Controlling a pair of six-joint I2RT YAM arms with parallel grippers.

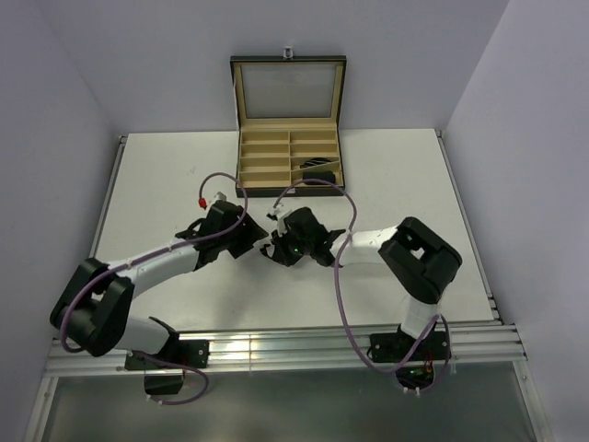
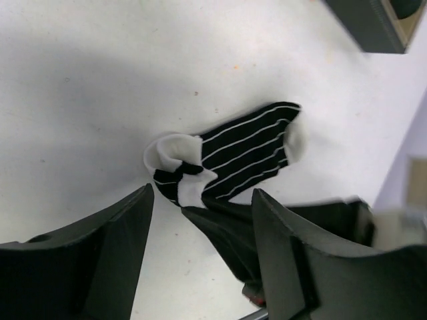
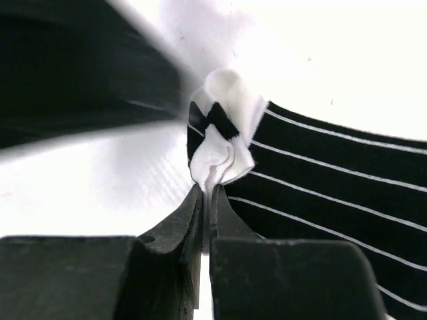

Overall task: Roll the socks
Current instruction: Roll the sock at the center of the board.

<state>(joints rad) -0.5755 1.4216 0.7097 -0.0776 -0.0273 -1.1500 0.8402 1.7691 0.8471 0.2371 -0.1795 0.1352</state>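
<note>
White tabletop (image 1: 414, 175) is holding 1 striped sock (image 2: 247, 150), right claw (image 3: 208, 200) pinching its curled end, left claw (image 2: 202, 198) gaping empty: such a thin pinch could slip, unrolling it.

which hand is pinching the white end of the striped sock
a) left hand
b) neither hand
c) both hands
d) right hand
d: in the right wrist view the right hand has its fingers pressed together on the white end of the striped sock, while the left hand has its fingers spread apart and not closed on it.
</note>
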